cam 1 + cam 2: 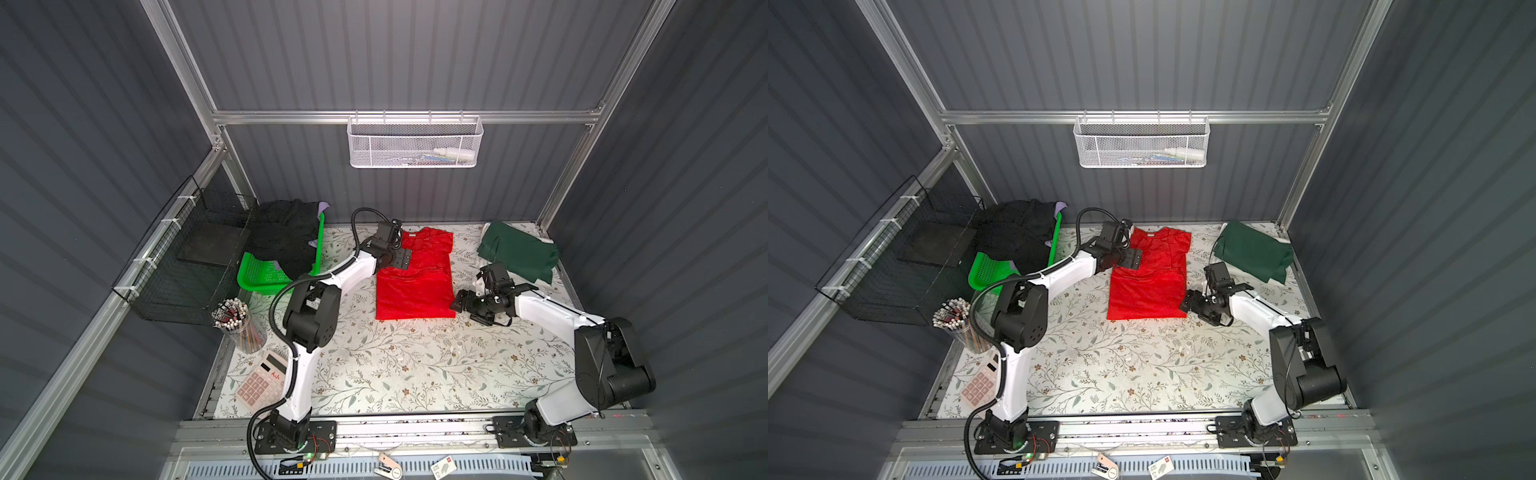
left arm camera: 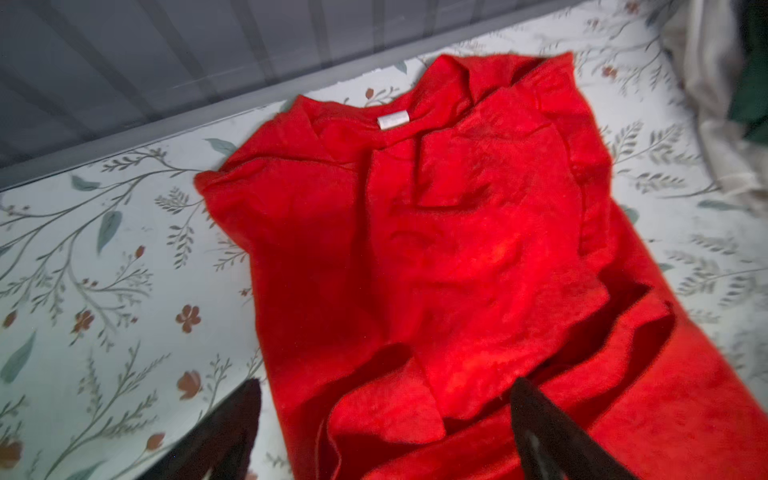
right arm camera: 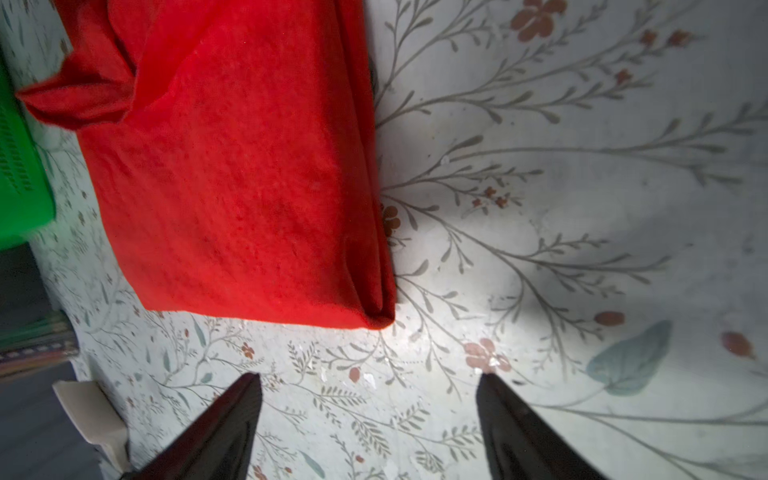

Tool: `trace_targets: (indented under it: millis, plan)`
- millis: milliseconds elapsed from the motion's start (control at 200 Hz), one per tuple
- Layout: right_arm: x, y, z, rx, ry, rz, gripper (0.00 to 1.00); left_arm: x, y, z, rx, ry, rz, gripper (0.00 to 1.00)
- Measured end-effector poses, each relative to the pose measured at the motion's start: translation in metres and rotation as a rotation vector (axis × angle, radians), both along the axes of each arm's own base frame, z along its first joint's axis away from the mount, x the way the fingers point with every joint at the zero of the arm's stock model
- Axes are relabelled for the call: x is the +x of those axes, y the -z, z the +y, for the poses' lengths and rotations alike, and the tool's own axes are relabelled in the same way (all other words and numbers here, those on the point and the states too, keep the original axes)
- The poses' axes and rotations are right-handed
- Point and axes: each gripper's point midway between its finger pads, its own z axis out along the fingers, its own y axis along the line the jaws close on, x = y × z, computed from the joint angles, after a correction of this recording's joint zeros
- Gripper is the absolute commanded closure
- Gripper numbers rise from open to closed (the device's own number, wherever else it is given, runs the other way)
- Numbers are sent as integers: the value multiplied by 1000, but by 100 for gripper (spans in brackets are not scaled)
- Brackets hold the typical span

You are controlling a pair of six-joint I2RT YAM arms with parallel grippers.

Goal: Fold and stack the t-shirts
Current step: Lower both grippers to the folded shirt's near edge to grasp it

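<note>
A bright red t-shirt [image 1: 415, 286] [image 1: 1148, 286] lies at the back middle of the table, folded lengthwise with its collar towards the far wall. My left gripper [image 1: 405, 259] [image 2: 386, 382] hovers open over the shirt's left side; a loose fold of red cloth [image 2: 436, 249] lies between the fingers, not pinched. My right gripper [image 1: 457, 305] [image 3: 369, 376] stands open above bare table by the near right corner of the red t-shirt [image 3: 241, 187]. A folded dark green t-shirt [image 1: 517, 251] [image 1: 1254, 249] rests at the back right on white cloth [image 2: 706, 83]. Black t-shirts [image 1: 286, 237] fill the basket, with a bit of lavender [image 1: 322, 208].
A green lattice basket [image 1: 257, 278] stands at the back left. Beside it hangs a black wire basket [image 1: 187, 266]. A cup of pencils [image 1: 239, 324] and a calculator [image 1: 262, 382] sit along the left edge. A white mesh basket [image 1: 415, 141] hangs on the rear rail.
</note>
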Motion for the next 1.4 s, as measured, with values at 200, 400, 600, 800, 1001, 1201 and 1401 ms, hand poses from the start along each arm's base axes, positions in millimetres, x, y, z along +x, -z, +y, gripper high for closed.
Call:
trace_targets:
  millis: [200,400,600,800,1001,1201,1401]
  plan:
    - [1,-4,0,6,9,-11,10,-35,-52,21,-130,-57,-85,0]
    - [1,1,1,12,16,10,19,-73,-29,48,-148,-125,-28,0]
    - [-2,12,5,39,20,55,33,-111,-8,79,-98,-182,31,2]
    - [-1,20,11,79,21,75,35,-133,1,80,-153,-187,106,10]
    - [-3,31,12,80,27,109,35,-162,38,79,-193,-186,257,13]
    - [1,32,13,93,41,104,37,-184,59,75,-238,-186,377,15]
    - [5,36,16,110,51,104,43,-196,75,71,-280,-191,441,19]
